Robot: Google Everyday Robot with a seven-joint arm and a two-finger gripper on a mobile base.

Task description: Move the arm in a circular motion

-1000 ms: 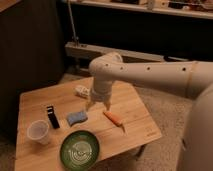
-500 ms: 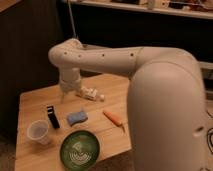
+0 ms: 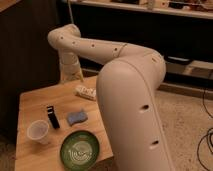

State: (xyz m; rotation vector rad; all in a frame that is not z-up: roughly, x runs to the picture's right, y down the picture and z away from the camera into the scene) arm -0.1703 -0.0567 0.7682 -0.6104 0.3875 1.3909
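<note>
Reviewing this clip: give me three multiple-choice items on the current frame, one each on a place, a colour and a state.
1. The gripper hangs:
A. at floor level
B. over the table's far edge
C. over the table's near edge

2. The plate is:
A. red
B. green
C. white

3. The cup is:
A. upright
B. tipped over
C. crushed flat

Answers:
1. B, because the arm reaches back and ends above the far edge.
2. B, because it is green with pale rings.
3. A, because its open mouth faces up.
</note>
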